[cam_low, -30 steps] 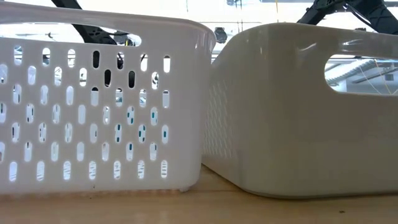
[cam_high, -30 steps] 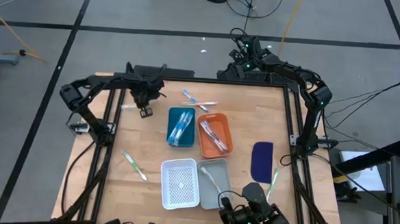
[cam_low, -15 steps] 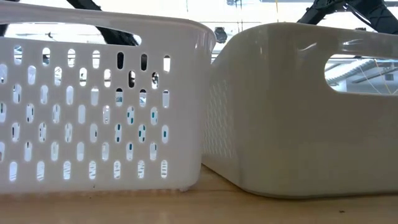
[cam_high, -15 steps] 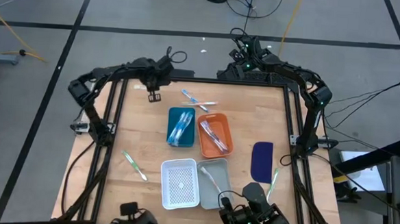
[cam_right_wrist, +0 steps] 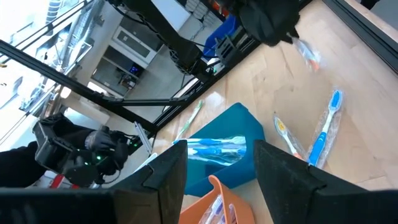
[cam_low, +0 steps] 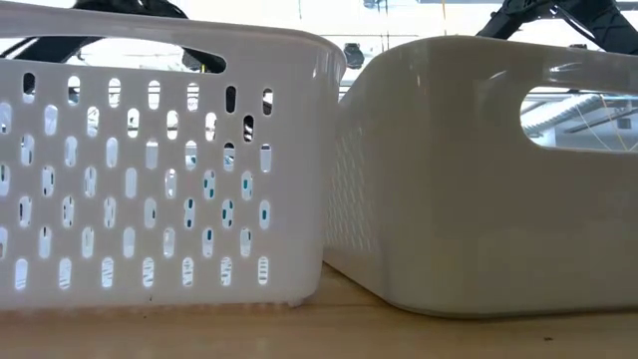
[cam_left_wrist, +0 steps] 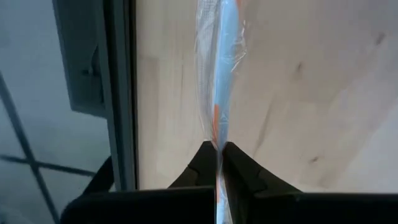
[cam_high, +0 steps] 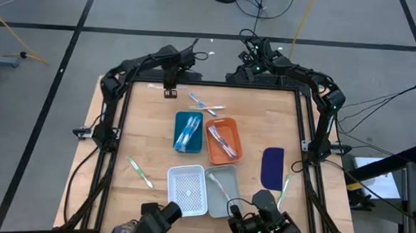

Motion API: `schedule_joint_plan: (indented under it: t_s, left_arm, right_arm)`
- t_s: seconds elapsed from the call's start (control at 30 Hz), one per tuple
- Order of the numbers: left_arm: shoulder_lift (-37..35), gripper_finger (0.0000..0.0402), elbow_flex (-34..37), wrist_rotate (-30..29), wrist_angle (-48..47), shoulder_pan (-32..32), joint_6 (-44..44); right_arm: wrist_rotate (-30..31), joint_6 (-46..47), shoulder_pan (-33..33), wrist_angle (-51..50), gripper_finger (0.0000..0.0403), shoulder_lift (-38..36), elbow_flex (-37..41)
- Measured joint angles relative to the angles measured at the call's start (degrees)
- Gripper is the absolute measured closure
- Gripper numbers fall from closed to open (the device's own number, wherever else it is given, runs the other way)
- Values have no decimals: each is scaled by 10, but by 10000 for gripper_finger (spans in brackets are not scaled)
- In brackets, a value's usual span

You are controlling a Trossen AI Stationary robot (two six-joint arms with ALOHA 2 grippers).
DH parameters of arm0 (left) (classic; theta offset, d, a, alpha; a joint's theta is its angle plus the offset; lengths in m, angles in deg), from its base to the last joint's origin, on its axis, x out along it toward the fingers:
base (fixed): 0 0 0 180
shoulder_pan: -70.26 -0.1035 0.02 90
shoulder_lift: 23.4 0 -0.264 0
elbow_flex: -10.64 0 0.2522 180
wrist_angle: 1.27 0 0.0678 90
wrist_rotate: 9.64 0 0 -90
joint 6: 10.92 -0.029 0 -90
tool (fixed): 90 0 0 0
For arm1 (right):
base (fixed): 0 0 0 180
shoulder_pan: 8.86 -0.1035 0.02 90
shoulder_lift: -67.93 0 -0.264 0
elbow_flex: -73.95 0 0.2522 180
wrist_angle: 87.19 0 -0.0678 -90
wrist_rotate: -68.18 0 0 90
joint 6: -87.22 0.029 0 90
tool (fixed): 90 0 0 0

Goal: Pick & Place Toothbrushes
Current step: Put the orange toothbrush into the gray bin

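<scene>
My left gripper (cam_high: pixel 170 92) hangs over the table's far edge, shut on a toothbrush (cam_left_wrist: pixel 221 74) in a clear wrapper, blue with an orange patch; the right wrist view shows this brush (cam_right_wrist: pixel 306 53) too. More toothbrushes lie in the teal tray (cam_high: pixel 188 131) and the orange tray (cam_high: pixel 224 140). Two lie crossed on the wood (cam_high: pixel 205 104), a green one lies at the near left (cam_high: pixel 139 171), another at the right (cam_high: pixel 284 188), and one in the grey tray (cam_high: pixel 221 187). My right gripper (cam_right_wrist: pixel 214 180) waits open by the far edge (cam_high: pixel 250 65). My left gripper pinches the wrapped toothbrush between its two fingertips, at the orange patch (cam_left_wrist: pixel 217 127). The fingers point steeply down and lie across the brush. The brush sticks out to the left and right of them, clear of the table.
A white perforated basket (cam_high: pixel 188 191) and the grey tray stand side by side at the near edge; they fill the low view (cam_low: pixel 159 160). A dark blue flat oblong piece (cam_high: pixel 272 168) lies at the right. Black frame rails (cam_high: pixel 113 147) border the table's sides.
My left gripper, still shut, has gone up and toward the table's far edge, drifting a little to the right, and has rolled about its own axis. The wrapped toothbrush has travelled with it, clear of the wood.
</scene>
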Motion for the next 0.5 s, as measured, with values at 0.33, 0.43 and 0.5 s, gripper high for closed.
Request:
schedule_joint_plan:
  t_s: [0.33, 0.43, 0.5]
  left_arm:
    - [73, 401, -42, 19, -56, 3, 24]
    - [80, 401, -42, 35, -56, 4, 30]
    - [85, 401, -42, 35, -54, 5, 47]
  right_arm:
    - [0, 0, 0, 0, 229, 0, 0]
    - [0, 0, 0, 0, 229, 0, 0]
    - [0, -1, 0, 0, 229, 0, 0]
